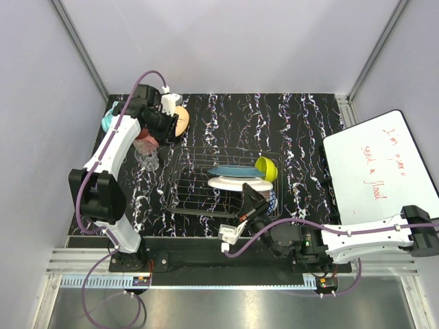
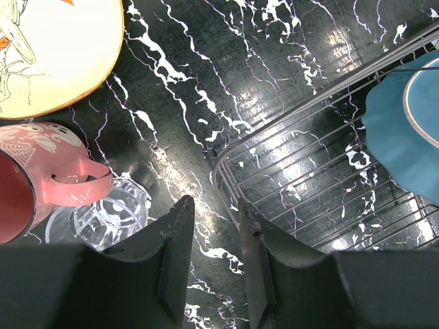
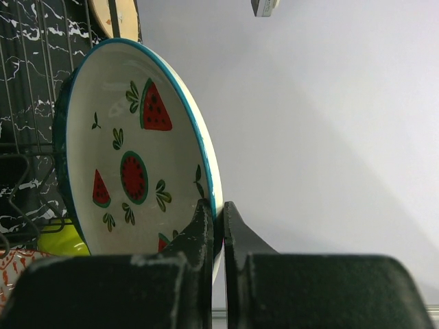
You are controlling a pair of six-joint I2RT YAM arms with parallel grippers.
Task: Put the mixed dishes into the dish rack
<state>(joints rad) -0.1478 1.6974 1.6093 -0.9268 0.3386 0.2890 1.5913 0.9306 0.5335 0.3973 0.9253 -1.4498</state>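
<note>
The dark wire dish rack (image 1: 195,194) stands mid-table. A teal plate (image 1: 232,171) lies in it, also in the left wrist view (image 2: 401,130). My right gripper (image 3: 215,204) is shut on the rim of the white watermelon-print plate (image 3: 130,157), held tilted over the rack's right part (image 1: 236,183). The yellow-green bowl (image 1: 267,168) sits at the rack's right end. A red patterned bowl (image 3: 15,271) shows partly below the plate. My left gripper (image 2: 214,202) is open and empty above the table beside the rack's left corner. The pink mug (image 2: 41,178) and clear glass (image 2: 110,212) lie left of it, the tan floral plate behind the corner.
Teal headphones (image 1: 107,123) lie at the table's far left edge. A whiteboard (image 1: 374,168) with red writing rests at the right edge. Grey walls close in the table on three sides. The rack's left half (image 2: 309,178) holds nothing.
</note>
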